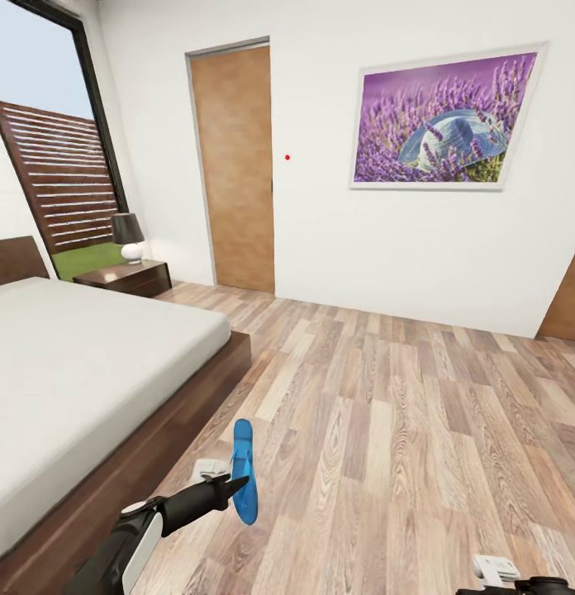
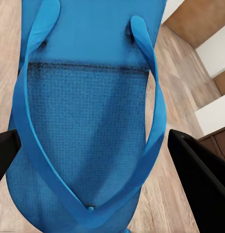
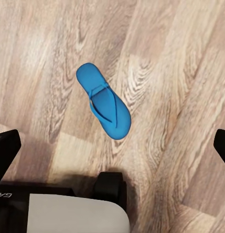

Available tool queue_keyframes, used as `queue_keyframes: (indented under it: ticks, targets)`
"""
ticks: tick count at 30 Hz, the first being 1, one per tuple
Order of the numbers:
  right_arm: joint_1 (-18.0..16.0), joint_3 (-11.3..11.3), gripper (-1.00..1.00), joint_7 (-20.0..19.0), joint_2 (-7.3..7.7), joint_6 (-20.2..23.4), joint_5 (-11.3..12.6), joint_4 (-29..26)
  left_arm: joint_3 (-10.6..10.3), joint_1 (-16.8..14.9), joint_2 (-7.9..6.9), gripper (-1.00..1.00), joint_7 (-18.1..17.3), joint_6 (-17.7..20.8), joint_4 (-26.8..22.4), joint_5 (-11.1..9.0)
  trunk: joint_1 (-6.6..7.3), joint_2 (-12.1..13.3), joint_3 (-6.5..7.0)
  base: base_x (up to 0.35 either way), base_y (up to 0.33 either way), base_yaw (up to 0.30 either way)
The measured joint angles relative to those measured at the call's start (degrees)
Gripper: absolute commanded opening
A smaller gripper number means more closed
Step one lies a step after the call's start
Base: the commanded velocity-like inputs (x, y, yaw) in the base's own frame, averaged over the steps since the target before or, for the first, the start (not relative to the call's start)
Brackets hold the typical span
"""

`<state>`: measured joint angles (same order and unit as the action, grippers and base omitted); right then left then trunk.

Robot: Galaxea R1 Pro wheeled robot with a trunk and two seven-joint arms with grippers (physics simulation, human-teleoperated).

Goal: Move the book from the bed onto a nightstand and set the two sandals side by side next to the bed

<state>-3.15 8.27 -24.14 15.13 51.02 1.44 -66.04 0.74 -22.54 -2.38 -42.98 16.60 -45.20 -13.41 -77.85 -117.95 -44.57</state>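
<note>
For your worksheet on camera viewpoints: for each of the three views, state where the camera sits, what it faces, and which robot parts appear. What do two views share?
Head: high on the robot, facing forward and down over bed, floor and door; left arm with gripper holding a sandal.
Left wrist: near the left gripper, facing that sandal close up; dark fingers at both sides.
Right wrist: above the floor, facing a second sandal; dark fingertips at the edges.
Shared: head and left wrist show the held sandal.

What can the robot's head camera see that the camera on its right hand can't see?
The head view alone has the bed, the nightstand with a lamp, a door, a purple flower picture and the left gripper holding a blue sandal on edge. The right wrist view alone has another blue sandal lying flat. Both have the wood floor.
</note>
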Motion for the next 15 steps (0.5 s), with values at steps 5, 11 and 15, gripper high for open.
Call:
queue_keyframes:
  ticks: [5, 11, 15]
  targets:
    - [0.0, 0.0, 1.0, 0.0, -0.01, 0.0, 0.0, -0.2, 0.0, 0.0, -0.01, -1.0, -0.1, 0.0, 0.0, 0.0, -0.01, 0.0, 0.0, -0.047, 0.0, 0.1]
    - [0.0, 0.0, 1.0, 0.0, -0.01, 0.0, 0.0, -0.2, 0.0, 0.0, 0.01, -1.0, -0.1, 0.0, 0.0, 0.0, -0.01, 0.0, 0.0, -0.188, 0.0, 0.009]
    - [0.0, 0.0, 1.0, 0.0, -0.01, 0.0, 0.0, -0.2, 0.0, 0.0, 0.01, -1.0, -0.1, 0.0, 0.0, 0.0, 0.0, 0.0, 0.0, -0.038, 0.0, 0.007]
